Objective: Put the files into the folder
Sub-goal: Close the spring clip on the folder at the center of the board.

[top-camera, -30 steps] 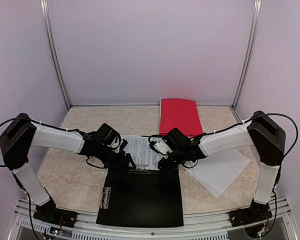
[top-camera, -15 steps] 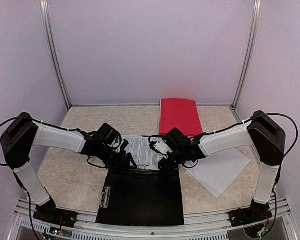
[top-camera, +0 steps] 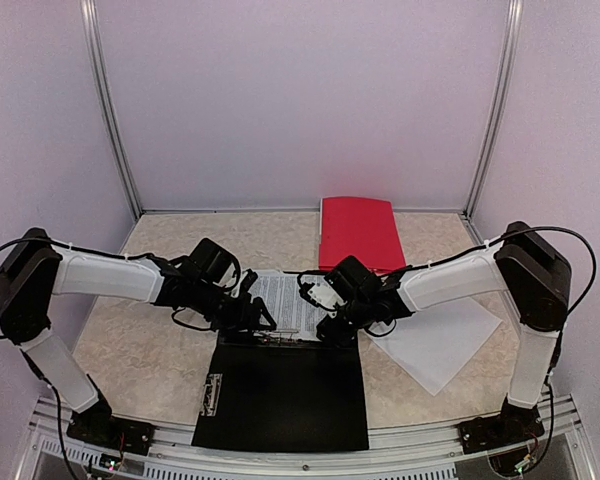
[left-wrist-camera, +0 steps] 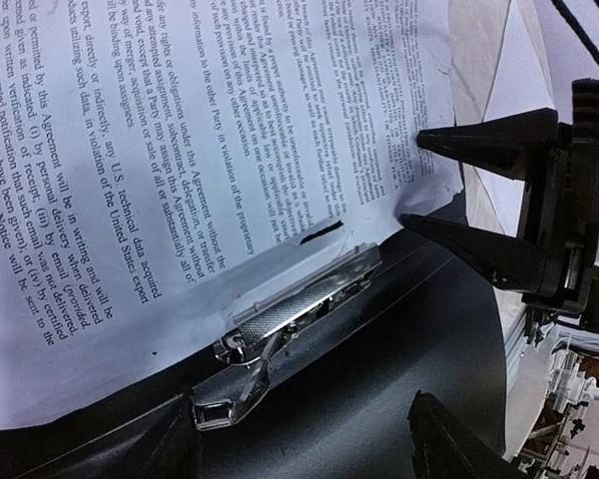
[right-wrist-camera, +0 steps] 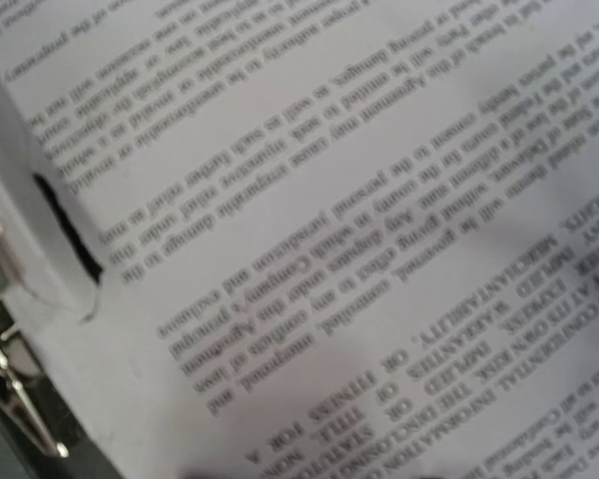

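Where sheet point(left-wrist-camera: 230, 150) meets clip point(left-wrist-camera: 299, 304), right fingers point(left-wrist-camera: 489, 142) apparently touch edge.

Beige table point(top-camera: 160, 360): black folder point(top-camera: 280, 395), sheets point(top-camera: 435, 350), red folder point(top-camera: 358, 232)

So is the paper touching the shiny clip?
Touching. The left wrist view shows the paper's punched edge lying right against the clip on the folder, with no gap between them.
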`<state>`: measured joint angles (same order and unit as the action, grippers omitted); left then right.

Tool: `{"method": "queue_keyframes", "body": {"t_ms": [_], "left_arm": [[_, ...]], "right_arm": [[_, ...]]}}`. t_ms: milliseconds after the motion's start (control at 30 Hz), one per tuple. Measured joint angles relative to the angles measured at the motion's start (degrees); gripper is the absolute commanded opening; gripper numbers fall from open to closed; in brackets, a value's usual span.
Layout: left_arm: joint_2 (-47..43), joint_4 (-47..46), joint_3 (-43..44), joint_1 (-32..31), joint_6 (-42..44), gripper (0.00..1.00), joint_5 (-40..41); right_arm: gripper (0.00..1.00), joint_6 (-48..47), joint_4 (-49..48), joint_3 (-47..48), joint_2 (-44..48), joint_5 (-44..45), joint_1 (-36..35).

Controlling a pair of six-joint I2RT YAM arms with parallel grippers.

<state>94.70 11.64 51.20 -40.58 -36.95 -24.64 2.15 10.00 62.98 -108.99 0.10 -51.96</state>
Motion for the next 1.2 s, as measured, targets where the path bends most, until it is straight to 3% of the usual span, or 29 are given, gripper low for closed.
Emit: {"method": "queue_keyframes", "body": {"t_ms": [767, 1200], "left_arm": [[1.7, -1.4, 5.3, -4.3, 1.2, 0.69, -2.1], [-0.2, -2.0, 5.4, -4.8, 2.8, 0.76, -1.3]], "right_arm": [[0.51, -0.7, 0.0, 0.0, 0.0, 0.0, 0.0], [0.66, -1.1, 0.1, 0.2, 0.3, 0.0, 0.0]]}}
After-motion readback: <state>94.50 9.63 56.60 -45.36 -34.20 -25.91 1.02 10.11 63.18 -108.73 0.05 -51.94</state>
